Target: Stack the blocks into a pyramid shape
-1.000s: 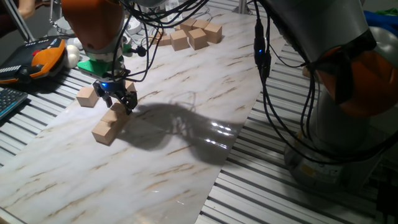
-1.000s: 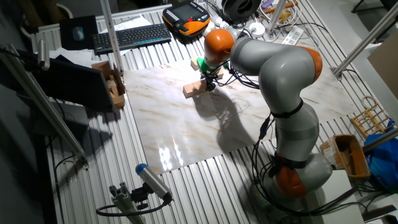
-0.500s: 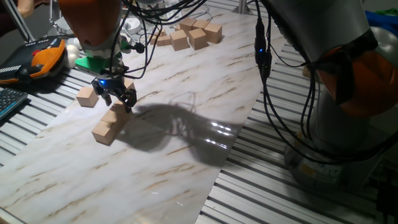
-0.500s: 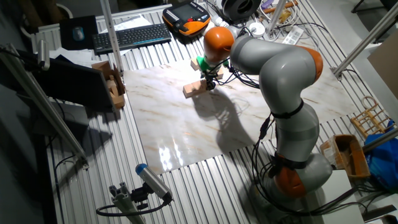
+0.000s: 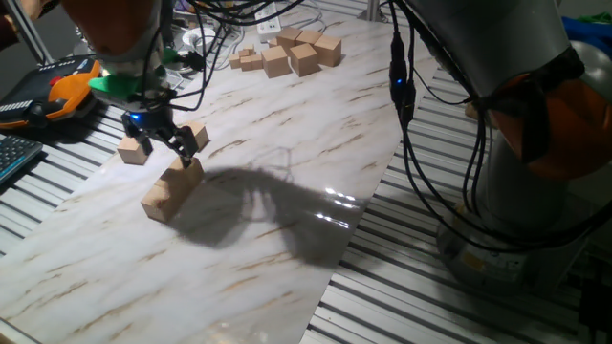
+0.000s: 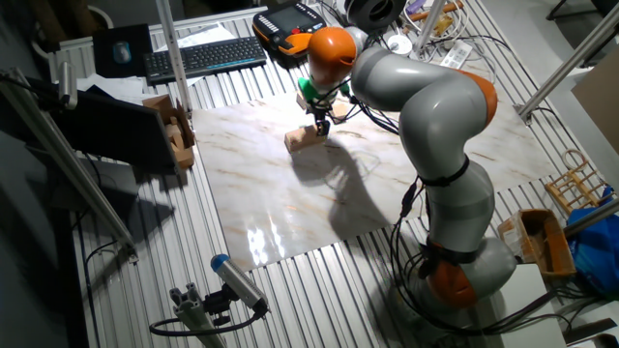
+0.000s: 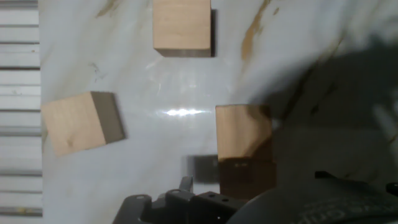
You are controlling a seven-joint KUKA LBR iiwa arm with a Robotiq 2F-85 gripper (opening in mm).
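We see plain tan wooden blocks: two joined in a level row at the desk's 9 o'clock side, both on the board. Two single cubes lie near, one [image 5: 134, 150] at its 10 o'clock, another [image 5: 194, 135] at 12. A far cluster [image 5: 287, 53] sits at 1 o'clock.

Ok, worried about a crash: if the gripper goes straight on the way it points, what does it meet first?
The gripper would probably meet the bare marble board first; the hand view centres on it. The nearest block sits close beside that line, so a finger might clip it.
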